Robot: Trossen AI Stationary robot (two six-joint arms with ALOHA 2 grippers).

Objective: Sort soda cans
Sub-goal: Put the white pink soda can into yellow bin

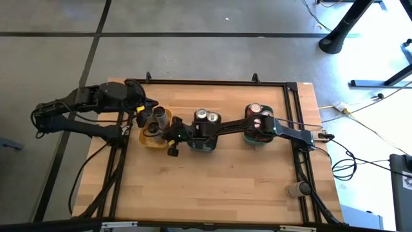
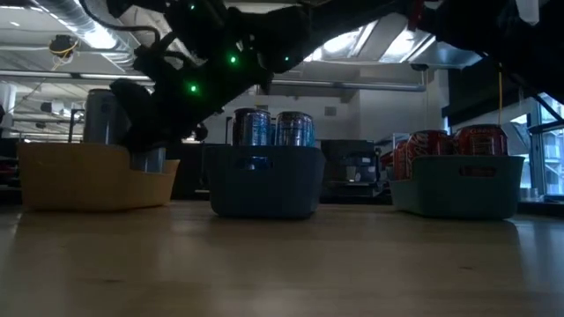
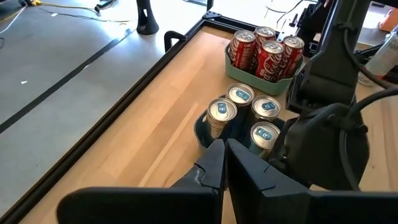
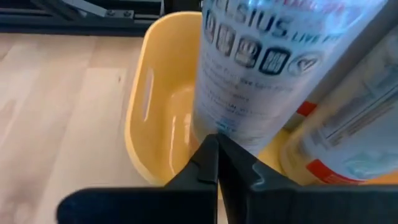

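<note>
Three trays stand in a row. The yellow tray holds tall silver cans. The grey-blue tray holds several silver-topped cans. The teal tray holds red cans. My right arm reaches across the table over both of those trays. Its gripper is shut, with its tips at the lower wall of a silver can in the yellow tray. My left gripper is shut above the yellow tray's far left side and holds nothing. My right gripper points its shut fingertips at the lower wall of the silver can, which stands upright in the yellow tray. It comes from the table's right side, slanting down. I cannot tell whether the tips touch the can.
A black rail frames the table. Bare wood lies along the near half. A pale cylinder sits by the right near corner. My right arm spans the space over the grey-blue tray and the teal tray. Cables hang at the right edge.
</note>
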